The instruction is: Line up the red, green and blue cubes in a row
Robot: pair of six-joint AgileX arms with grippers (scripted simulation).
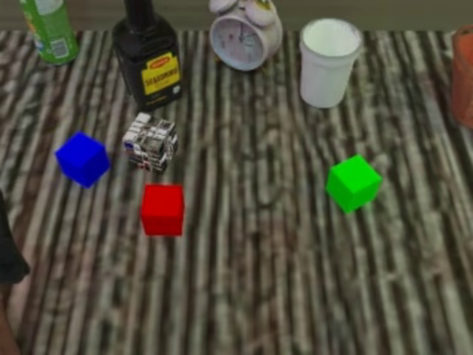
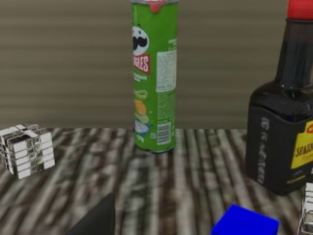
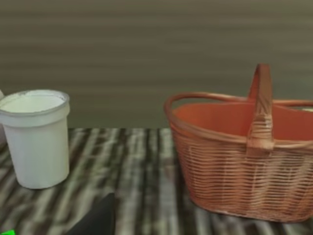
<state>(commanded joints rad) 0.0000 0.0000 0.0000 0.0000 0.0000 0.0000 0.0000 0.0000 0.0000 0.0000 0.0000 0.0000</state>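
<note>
The blue cube sits at the left of the table and shows low in the left wrist view. Nearer the front, right of it, rests the red cube. The green cube stands alone on the right; only a sliver of it shows in the right wrist view. My left arm is parked at the left edge, one dark fingertip showing, nothing held. My right arm is outside the top view; its fingertip hangs over bare table.
A mirrored puzzle cube stands between the blue and red cubes. A green crisp can, a dark sauce bottle, an alarm clock and a white cup line the back. A wicker basket stands at the far right. Another mirrored cube appears in the left wrist view.
</note>
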